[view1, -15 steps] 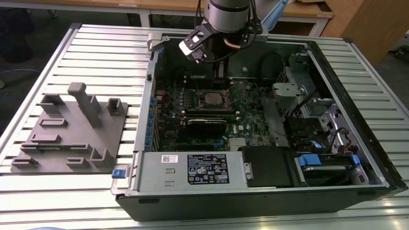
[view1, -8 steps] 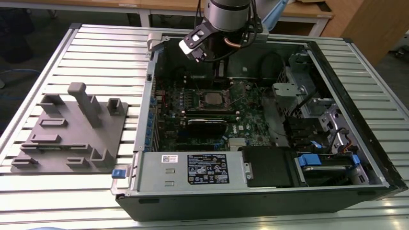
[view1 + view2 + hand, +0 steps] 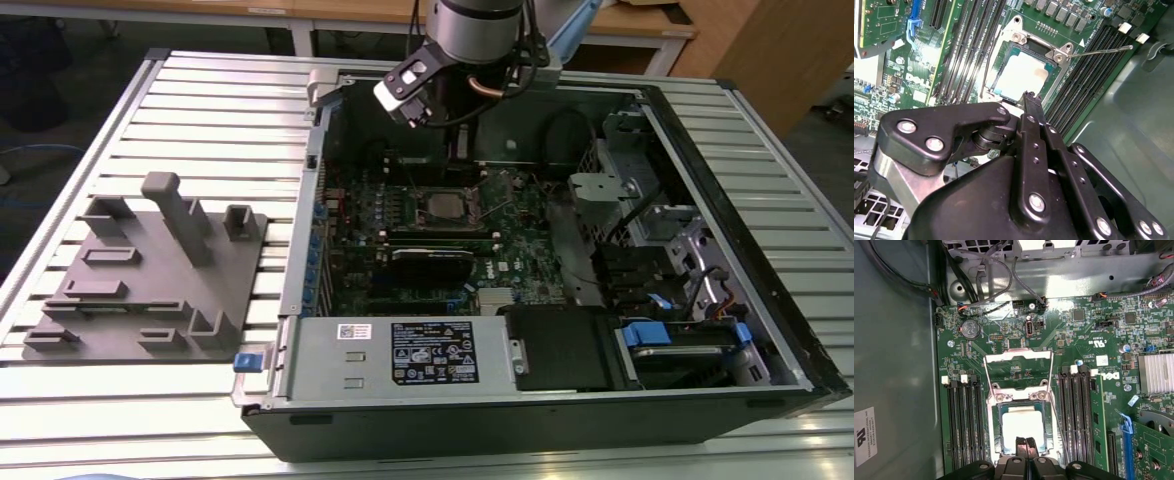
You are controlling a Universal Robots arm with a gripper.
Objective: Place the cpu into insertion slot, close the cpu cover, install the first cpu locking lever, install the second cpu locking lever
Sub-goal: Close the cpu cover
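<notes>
Robotics lab or workshop: an open computer case lies on a slatted metal bench, a grey jig at the exterior view's left, a robot arm at top centre, wooden desks behind.

Print on the black label and white sticker of the power supply cannot be read.

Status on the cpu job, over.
Gripper shut, empty, tips at the cpu's edge. Cpu lying in the insertion slot. Cpu cover flipped open, locking levers unlatched.
</notes>
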